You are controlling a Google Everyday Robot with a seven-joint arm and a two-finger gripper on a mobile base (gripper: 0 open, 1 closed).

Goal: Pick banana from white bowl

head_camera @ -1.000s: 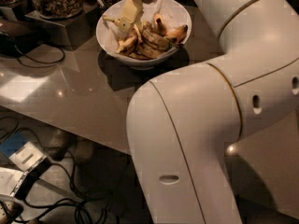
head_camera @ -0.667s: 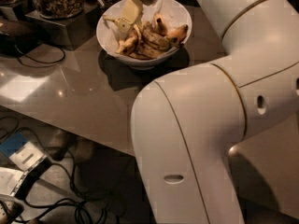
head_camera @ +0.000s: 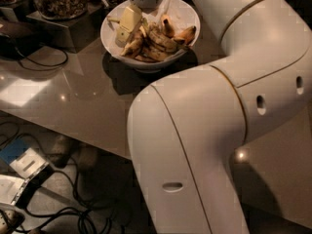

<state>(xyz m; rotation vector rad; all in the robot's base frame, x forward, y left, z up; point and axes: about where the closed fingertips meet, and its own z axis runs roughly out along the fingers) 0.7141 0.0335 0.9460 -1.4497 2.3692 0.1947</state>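
Gripper (head_camera: 126, 30) sits low inside white bowl (head_camera: 183, 11), toward bowl's 9 o'clock side. You cannot tell whether its grip is clenched or released. Banana (head_camera: 155, 39) lies in pile at gripper's 3 o'clock, just beside it, long axis roughly 8-to-2 o'clock. Likely nudge toward 3 o'clock before you close.

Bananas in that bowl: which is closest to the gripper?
The leftmost banana, beside the gripper low in the white bowl; the orange bananas lie farther right.

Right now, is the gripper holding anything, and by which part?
It is holding nothing. The gripper is down in the bowl among the bananas, but it has hold of none of them.
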